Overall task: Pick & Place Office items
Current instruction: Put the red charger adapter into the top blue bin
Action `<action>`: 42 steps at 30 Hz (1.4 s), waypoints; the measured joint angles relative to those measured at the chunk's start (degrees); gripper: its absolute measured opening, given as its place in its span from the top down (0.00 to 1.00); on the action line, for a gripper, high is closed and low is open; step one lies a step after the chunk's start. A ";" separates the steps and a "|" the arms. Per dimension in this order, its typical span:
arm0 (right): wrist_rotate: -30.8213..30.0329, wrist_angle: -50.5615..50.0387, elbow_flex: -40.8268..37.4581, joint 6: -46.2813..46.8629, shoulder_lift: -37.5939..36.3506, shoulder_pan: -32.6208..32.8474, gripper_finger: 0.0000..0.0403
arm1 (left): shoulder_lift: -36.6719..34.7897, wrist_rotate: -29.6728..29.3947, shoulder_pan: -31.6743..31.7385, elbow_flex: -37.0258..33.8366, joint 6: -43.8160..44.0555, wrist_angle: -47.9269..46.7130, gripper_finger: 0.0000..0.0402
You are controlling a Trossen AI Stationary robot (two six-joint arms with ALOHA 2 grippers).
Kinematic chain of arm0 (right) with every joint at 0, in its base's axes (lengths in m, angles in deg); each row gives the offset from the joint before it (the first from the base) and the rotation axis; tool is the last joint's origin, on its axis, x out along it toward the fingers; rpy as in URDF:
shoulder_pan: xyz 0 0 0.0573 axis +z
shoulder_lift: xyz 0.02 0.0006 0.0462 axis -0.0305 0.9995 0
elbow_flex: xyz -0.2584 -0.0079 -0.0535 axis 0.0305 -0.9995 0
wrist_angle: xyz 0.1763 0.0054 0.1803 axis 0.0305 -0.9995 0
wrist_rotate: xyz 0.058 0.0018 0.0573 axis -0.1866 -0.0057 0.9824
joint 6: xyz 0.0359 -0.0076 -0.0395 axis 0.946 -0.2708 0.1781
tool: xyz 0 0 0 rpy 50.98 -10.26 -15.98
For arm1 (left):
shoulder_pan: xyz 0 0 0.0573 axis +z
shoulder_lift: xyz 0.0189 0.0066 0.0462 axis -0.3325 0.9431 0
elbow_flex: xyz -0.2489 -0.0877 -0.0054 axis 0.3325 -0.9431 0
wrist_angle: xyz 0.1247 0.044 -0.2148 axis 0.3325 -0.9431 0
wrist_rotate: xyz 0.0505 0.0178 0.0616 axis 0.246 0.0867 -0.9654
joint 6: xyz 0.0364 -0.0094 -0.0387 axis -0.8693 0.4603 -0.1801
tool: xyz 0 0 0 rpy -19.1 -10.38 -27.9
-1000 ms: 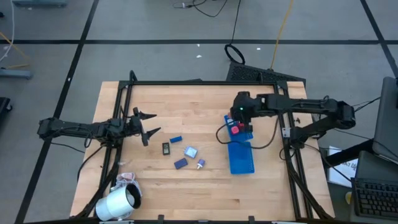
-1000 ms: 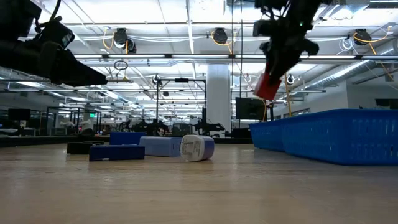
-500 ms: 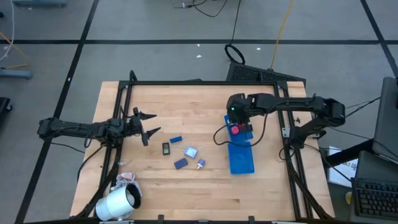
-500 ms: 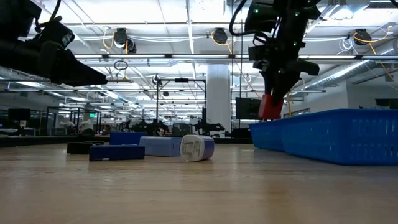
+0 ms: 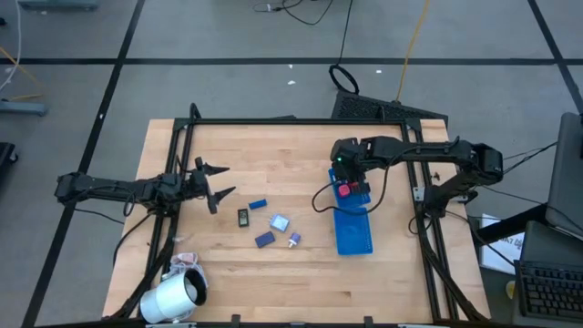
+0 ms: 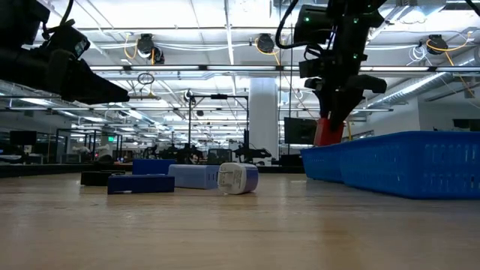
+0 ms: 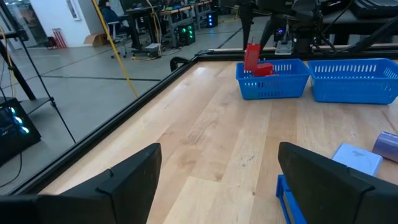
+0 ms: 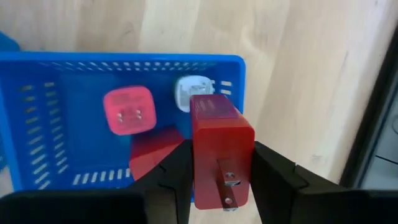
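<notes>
- Two arms are showing over the table (image 5: 301, 273); the right gripper (image 5: 347, 185) is hovering over the far end compartment of the blue tray (image 5: 355, 235), its jaws clamped on a red block (image 8: 219, 149) standing upright at the tray's rim
- Another red piece (image 8: 129, 111) and a white piece (image 8: 186, 91) are lying in that compartment
- The left gripper (image 5: 221, 183) is waiting at the left edge, jaws spread apart and holding nothing
- Five small items are lying mid-table between the arms: a dark blue block (image 5: 258, 204), a black piece (image 5: 243, 217), a light blue block (image 5: 280, 222), another dark blue block (image 5: 265, 240), and a small white-ended piece (image 5: 294, 240)

left gripper (image 5: 216, 181) jaws spread wide; right gripper (image 8: 219, 186) jaws clamped, pointing down
</notes>
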 joint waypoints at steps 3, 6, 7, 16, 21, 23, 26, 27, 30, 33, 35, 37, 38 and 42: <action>-2.86 0.56 -0.04 -0.91 0.11 0.00 0.71 | 0.00 0.00 0.00 0.00 0.00 -0.02 0.22; -2.54 0.13 -0.04 -0.95 0.07 -0.32 0.71 | 0.00 -0.01 0.00 0.00 0.00 0.00 0.23; -1.75 -0.20 -0.04 -0.92 0.09 -0.42 0.71 | 0.00 0.00 0.00 0.00 0.00 -0.01 0.24; 1.07 -1.49 -0.10 -0.39 0.09 -1.90 0.71 | 0.00 -0.02 0.00 0.00 0.00 0.00 0.22; 2.54 -0.72 -2.35 -0.93 0.09 -2.66 0.71 | 0.00 0.00 0.00 0.00 0.00 0.00 0.19; 2.45 -0.06 -3.48 -0.87 0.09 -2.71 0.71 | 0.00 -0.01 0.00 0.00 0.00 0.00 0.18; 2.49 0.95 -4.53 -0.82 0.09 -2.69 0.71 | 0.00 0.00 0.00 0.00 0.00 -0.01 0.19; 2.51 0.98 -4.75 -0.82 0.09 -2.69 0.71 | 0.00 0.00 0.00 0.00 0.00 -0.02 0.19; 2.59 2.06 -5.72 -0.82 0.09 -2.69 0.71 | 0.00 0.00 0.00 0.00 0.00 0.00 0.21; 2.60 3.13 -6.67 -0.87 0.09 -2.69 0.71 | 0.00 -0.02 0.00 0.00 0.00 0.00 0.22; 2.65 3.76 -7.40 -0.95 0.06 -2.69 0.71 | 0.00 -0.01 0.00 0.00 0.00 -0.01 0.23; 3.70 4.57 -7.98 -0.95 -0.07 -2.69 0.71 | 0.00 0.00 0.00 0.00 0.00 -0.02 0.24; 4.04 5.27 -8.32 -0.93 -0.11 -2.69 0.71 | 0.00 0.00 0.00 0.00 0.00 0.00 0.25; 3.95 6.23 -8.81 -0.85 -0.15 -2.67 0.71 | 0.00 -0.01 0.00 0.00 0.00 0.00 0.25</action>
